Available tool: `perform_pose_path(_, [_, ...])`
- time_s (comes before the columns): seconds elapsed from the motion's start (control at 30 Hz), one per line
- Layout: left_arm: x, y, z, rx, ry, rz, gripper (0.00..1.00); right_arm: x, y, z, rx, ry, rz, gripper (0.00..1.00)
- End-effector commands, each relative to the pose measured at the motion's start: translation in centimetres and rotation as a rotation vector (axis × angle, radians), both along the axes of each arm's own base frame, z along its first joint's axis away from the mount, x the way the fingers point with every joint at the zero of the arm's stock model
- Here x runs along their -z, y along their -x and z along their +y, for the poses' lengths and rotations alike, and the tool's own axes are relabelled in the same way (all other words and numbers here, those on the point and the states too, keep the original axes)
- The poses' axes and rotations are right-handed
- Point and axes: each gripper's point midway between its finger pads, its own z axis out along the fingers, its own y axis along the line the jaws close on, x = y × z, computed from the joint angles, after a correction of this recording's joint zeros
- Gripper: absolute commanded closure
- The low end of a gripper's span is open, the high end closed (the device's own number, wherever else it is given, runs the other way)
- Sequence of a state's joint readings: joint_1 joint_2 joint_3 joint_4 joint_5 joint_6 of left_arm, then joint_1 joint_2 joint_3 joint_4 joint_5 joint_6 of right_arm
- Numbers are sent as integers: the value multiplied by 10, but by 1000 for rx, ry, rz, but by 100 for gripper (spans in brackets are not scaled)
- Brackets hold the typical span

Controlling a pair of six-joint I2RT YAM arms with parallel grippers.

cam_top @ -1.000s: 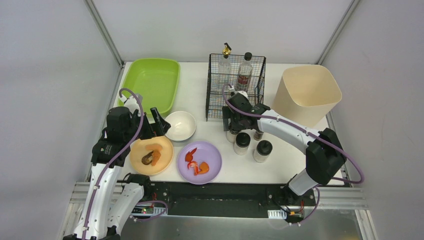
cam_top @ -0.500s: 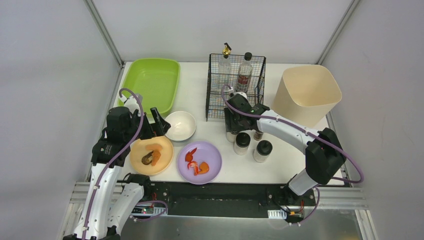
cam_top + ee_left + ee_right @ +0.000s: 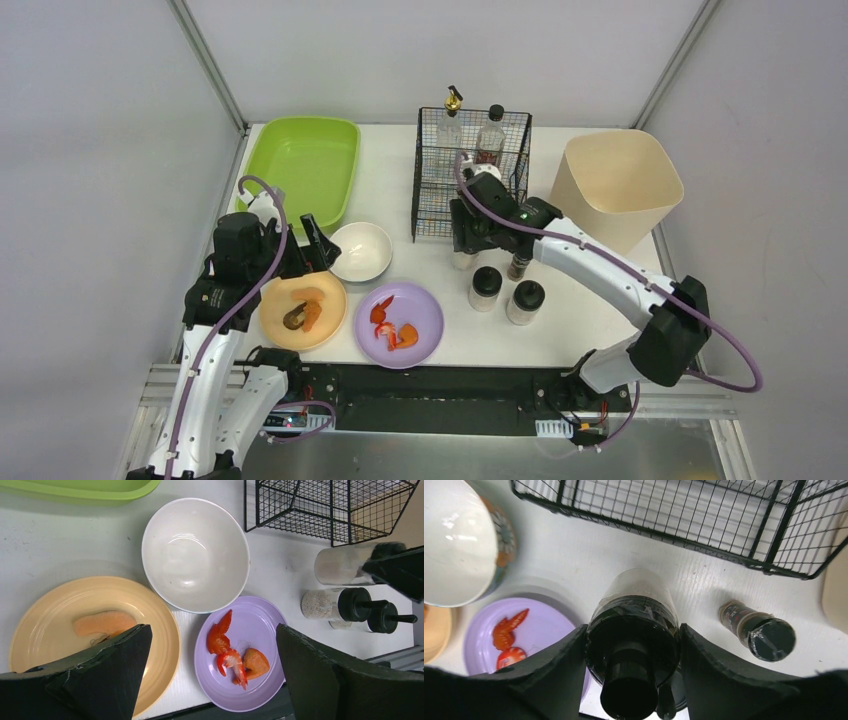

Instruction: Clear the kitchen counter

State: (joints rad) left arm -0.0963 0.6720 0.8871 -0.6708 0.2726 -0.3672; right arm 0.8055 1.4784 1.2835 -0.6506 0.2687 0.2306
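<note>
You're looking at a left arm [image 3: 222,355] and a right arm [image 3: 590,262] that are both wearing glossy white shells with chunky black joint housings [image 3: 665,325] — a purple cable [image 3: 735,365] is running along each. A small green light [image 3: 521,212] is glowing on the right one. The left gripper [image 3: 212,630] and right gripper [image 3: 633,630] are showing matte black, wedge-shaped fingers [image 3: 105,665] — rough along the edges.

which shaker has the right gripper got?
The leftmost, pale-filled shaker by the wire basket: the right gripper clamps its sides. The two wide shakers and the slim dark one stand free.
</note>
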Motion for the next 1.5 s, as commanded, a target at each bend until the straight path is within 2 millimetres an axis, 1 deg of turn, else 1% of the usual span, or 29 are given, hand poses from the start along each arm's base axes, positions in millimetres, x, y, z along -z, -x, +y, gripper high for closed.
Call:
perform_pose_path(0.0, [-3,-4,1,0,3,-20,0,-72,-12,1,2,-81,-156,78])
perform_pose_path(0.07, [-3,-4,1,-1,2,-20,0,-91,-13,1,-3,-96,-188,78])
perform_pose_path(0.2, [-3,-4,1,-1,2,-21,0,-131,-24,-1,13,-129,-289,78])
perform_pose_path(0.33, [-3,-4,1,-1,1,-20,0,-163,-42,4,20,-151,-363,82])
perform_pose_path(0.37, [-4,-4,1,-1,0,-23,0,-174,-48,6,25,-164,-381,82])
perform_pose_path(0.4, [-3,-3,1,-2,0,-21,0,-175,-54,8,27,-160,-383,82])
perform_pose_path(0.43, [-3,-4,1,-2,1,-21,0,-186,-60,10,33,-175,-402,82])
perform_pose_path(0.47, [-3,-4,1,-1,2,-20,0,-192,-66,12,36,-180,-411,82])
perform_pose_path(0.5, [-2,-4,1,-1,1,-18,0,-192,-72,12,42,-173,-409,82])
perform_pose_path(0.53, [-3,-4,1,1,1,-20,0,-202,-79,14,48,-183,-428,82])
perform_pose_path(0.67, [-4,-3,0,2,2,-24,0,-213,-103,19,89,-172,-476,83])
perform_pose_path(0.77, [-3,-3,0,2,5,-22,0,-211,-119,27,106,-169,-481,83])
perform_pose_path(0.87, [-3,-3,0,4,6,-19,0,-204,-135,32,129,-170,-481,85])
perform_pose_path(1.0, [-3,-3,-1,8,8,-19,0,-197,-152,36,156,-177,-501,87])
perform_pose_path(1.47, [-1,-4,-2,14,14,-9,0,-158,-189,58,180,-160,-473,88])
